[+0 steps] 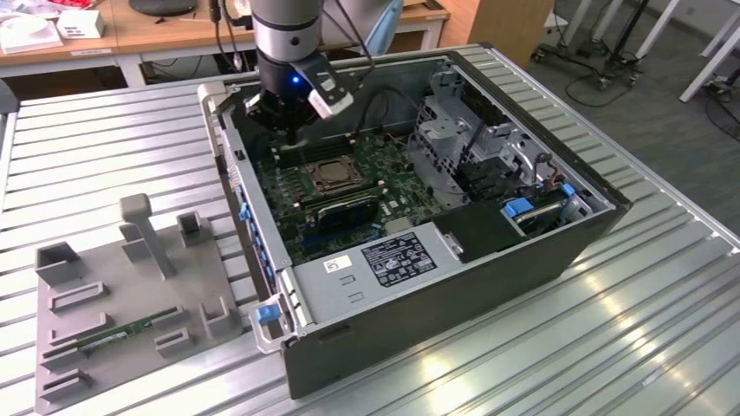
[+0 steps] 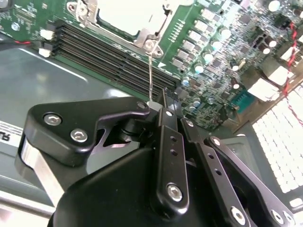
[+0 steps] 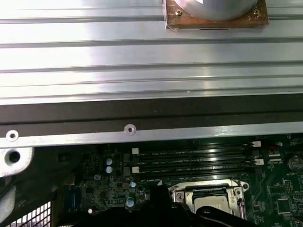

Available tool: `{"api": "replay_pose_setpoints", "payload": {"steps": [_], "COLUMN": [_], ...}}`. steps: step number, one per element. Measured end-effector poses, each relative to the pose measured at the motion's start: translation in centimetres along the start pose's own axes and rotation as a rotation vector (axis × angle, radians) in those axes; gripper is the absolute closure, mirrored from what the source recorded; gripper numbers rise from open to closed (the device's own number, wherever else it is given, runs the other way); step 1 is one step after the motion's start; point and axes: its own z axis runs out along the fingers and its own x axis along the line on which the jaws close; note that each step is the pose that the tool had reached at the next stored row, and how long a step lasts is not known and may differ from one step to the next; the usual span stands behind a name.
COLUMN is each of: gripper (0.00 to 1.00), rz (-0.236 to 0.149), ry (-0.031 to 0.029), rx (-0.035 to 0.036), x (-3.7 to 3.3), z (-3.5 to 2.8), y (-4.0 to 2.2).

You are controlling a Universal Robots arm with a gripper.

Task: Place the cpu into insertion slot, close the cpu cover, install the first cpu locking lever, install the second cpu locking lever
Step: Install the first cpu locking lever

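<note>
Second wrist view: my fingers point(image 2: 165, 113) are at a locking lever point(image 2: 150, 71).
Closed at its thin wire end, they hang just beside the cpu cover point(image 2: 142, 35), which lies flat over the cpu point(image 2: 125, 14).

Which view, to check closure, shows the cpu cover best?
The exterior view: the whole cpu cover lies flat, unobstructed. The second wrist view crops it beside the locking lever at the gripper's tip; the first wrist view hides part.

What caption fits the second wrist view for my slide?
Gripper at the tip of the locking lever beside the cpu cover.
</note>
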Motion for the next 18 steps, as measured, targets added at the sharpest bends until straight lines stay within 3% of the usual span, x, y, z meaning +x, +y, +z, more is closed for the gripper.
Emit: {"api": "replay_pose_setpoints", "payload": {"steps": [12,18], "gripper": [0.89,0.89], "rz": [0.0,0.0], "ry": [0.0,-0.0001], "rx": [-0.0002,-0.0006], "x": [-2.86,-3.0], "z": [0.19,0.2], "y": [0.16,0.17]}}
